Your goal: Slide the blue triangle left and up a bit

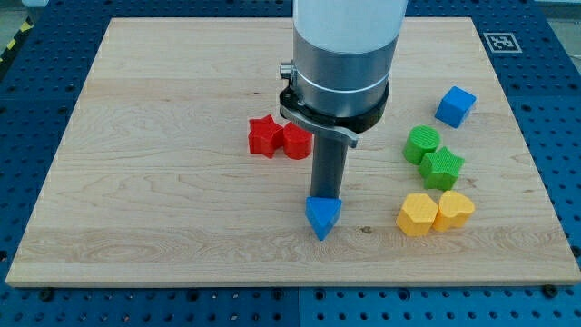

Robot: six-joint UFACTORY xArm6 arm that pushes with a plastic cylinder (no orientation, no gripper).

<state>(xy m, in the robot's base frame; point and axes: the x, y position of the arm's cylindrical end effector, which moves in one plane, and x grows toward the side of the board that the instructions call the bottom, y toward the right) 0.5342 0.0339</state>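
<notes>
The blue triangle (322, 216) lies on the wooden board (163, 173), a little right of the middle and towards the view's bottom. My tip (326, 197) stands at the triangle's upper edge, touching or nearly touching it. The dark rod rises from there into the grey and white arm body, which hides the board behind it.
A red star (264, 135) and a red block (296, 141) touch each other left of the rod. A blue cube (456, 106) is at the right. Two green blocks (422, 143) (443, 168) and two yellow blocks (418, 214) (454, 210) sit right of the triangle.
</notes>
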